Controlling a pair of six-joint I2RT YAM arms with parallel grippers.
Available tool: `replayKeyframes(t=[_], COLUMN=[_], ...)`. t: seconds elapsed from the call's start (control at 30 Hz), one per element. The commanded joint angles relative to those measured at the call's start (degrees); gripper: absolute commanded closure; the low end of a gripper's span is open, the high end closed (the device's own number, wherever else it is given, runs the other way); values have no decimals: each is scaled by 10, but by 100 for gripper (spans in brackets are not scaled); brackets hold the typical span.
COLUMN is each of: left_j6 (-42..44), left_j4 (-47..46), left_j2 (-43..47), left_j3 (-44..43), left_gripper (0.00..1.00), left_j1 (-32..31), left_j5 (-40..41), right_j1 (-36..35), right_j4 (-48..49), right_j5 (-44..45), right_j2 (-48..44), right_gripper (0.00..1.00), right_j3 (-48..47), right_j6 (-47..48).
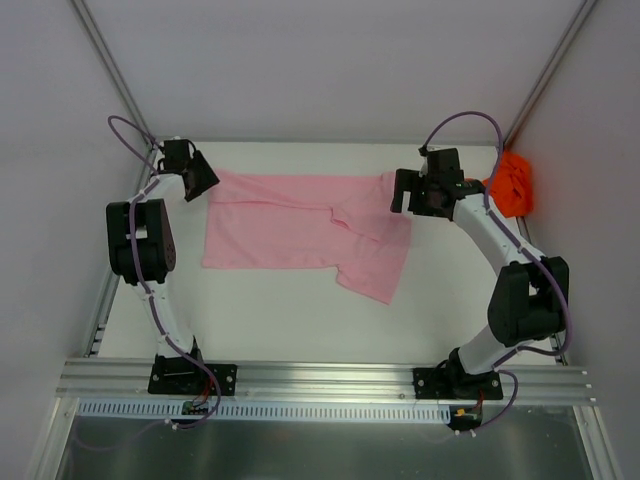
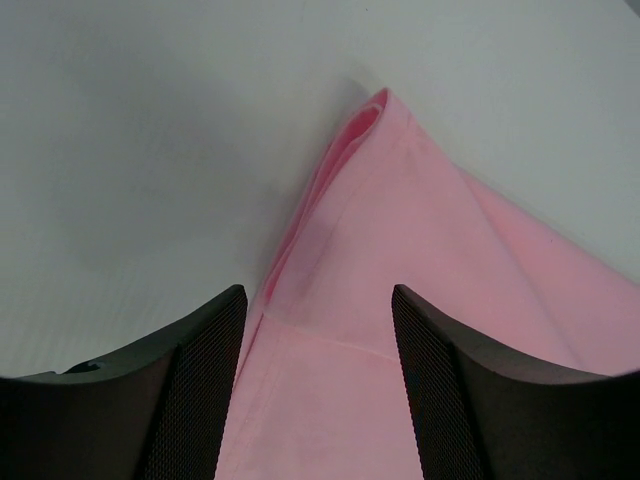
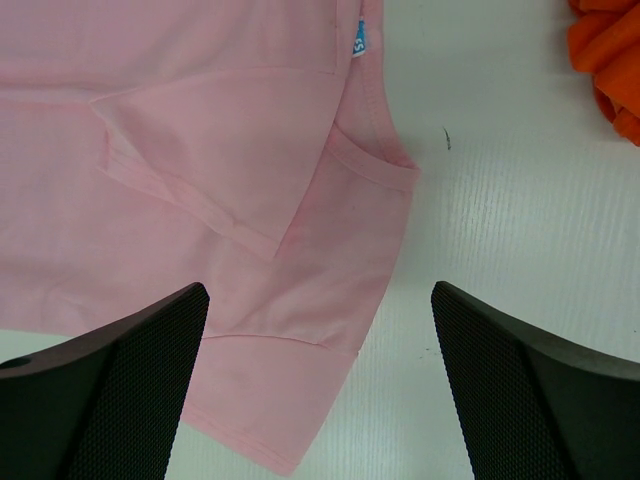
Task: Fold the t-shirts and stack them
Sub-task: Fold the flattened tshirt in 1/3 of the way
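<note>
L gripper: its two dark mesh-faced fingers filled the bottom of the L wrist view, jaws part-way apart w/ a clear gap, gripping nothing. In that gap & just beyond lay the pink t-shirt, a doubled-over corner coming to a point on the white table. Whether the tips touched the cloth, couldn't tell.

R gripper: jaws spread wide, nothing held, hanging above the pink shirt's R end. Below it were a short sleeve w/ stitched hem, the curved neck rib next to it, & a small blue neck label further up the view. Orange-red t-shirt sat crumpled in that view's top R corner, apart from the pink one, bare table between.

Top view: pink shirt lay spread over the far half of the table, long axis L–R, mostly flat, one sleeve poking out toward the near R. L gripper was at its far-L corner, R gripper at its far-R edge. Orange-red shirt was bunched at the table's far-R edge, just beyond the R arm's wrist. Both arm bases sat on the alu rail at the near edge, well apart from the shirts.
</note>
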State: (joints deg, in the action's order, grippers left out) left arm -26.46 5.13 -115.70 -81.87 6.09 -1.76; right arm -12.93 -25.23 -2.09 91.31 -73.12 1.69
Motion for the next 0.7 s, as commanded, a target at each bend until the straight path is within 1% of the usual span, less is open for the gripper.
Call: replayKeyframes(t=[0.0, 0.3, 0.6, 0.67], left_j6=[-17, -11, 9, 11], left_j4=[16, 70, 114, 128], left_j2=[-9, -11, -39, -50], left_j3=[-43, -44, -83, -105], left_gripper=[41, 43, 46, 48], left_j1=[2, 2, 2, 2], left_j5=[36, 30, 18, 18], right_j1=[1, 2, 2, 1], right_j4=[9, 9, 11, 10], right_j5=[17, 17, 17, 17], right_j2=[-8, 17, 20, 20], right_gripper=[3, 3, 3, 3], right_j3=[-7, -28, -27, -27], right_j6=[-6, -7, -7, -7])
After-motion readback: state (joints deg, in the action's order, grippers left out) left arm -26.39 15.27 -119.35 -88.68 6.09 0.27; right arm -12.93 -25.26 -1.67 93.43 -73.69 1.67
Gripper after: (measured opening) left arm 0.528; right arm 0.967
